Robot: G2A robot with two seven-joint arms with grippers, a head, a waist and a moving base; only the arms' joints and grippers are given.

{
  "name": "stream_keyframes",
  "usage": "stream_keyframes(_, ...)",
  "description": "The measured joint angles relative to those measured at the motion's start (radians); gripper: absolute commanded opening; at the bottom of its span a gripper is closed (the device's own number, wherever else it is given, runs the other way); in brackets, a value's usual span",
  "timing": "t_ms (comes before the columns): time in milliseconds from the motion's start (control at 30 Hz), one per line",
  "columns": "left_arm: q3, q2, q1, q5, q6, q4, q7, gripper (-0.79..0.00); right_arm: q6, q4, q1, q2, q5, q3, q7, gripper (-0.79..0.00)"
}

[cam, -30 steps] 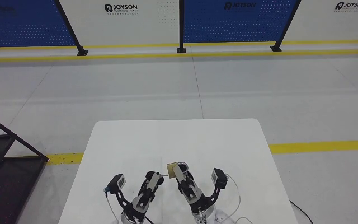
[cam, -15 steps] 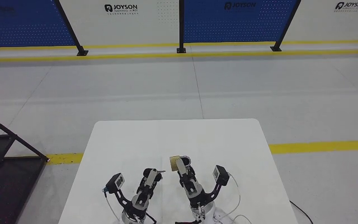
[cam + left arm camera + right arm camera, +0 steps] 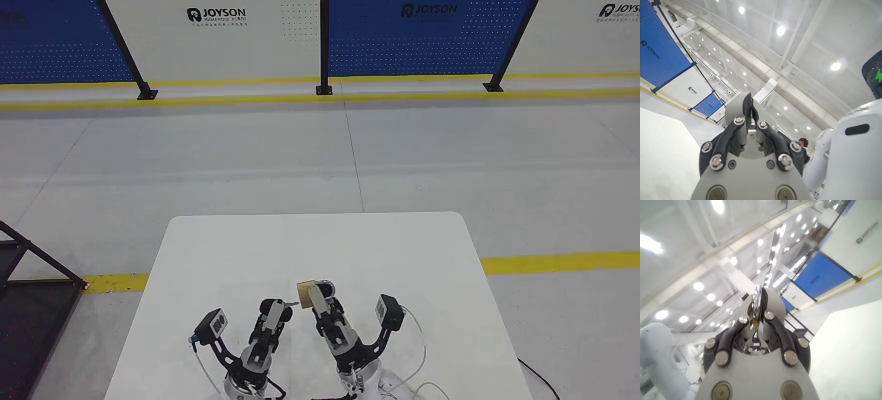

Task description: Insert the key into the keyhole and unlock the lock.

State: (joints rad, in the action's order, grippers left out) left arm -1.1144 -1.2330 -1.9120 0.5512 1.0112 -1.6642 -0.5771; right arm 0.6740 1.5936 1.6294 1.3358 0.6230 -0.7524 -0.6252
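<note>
The right arm's fingers (image 3: 775, 303) pinch a brass padlock (image 3: 756, 313), its shiny shackle at the fingertips, above the near part of the white desk (image 3: 400, 250). Just beside it, the left arm's fingers (image 3: 733, 110) are pressed together; the small key sticks out from between them toward the padlock. Over the past second the two drew slightly apart, then closed in again. That looks like a fresh line-up, with the padlock seemingly not yet opened.
</note>
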Motion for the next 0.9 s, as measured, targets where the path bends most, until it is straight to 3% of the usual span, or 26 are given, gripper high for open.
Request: stream_keyframes(900, -0.013, -0.023, 0.002, 0.005, 0.000, 0.004, 0.001, -0.785, -0.014, 0.000, -0.016, -0.007, -0.006, 0.022, 0.026, -0.785)
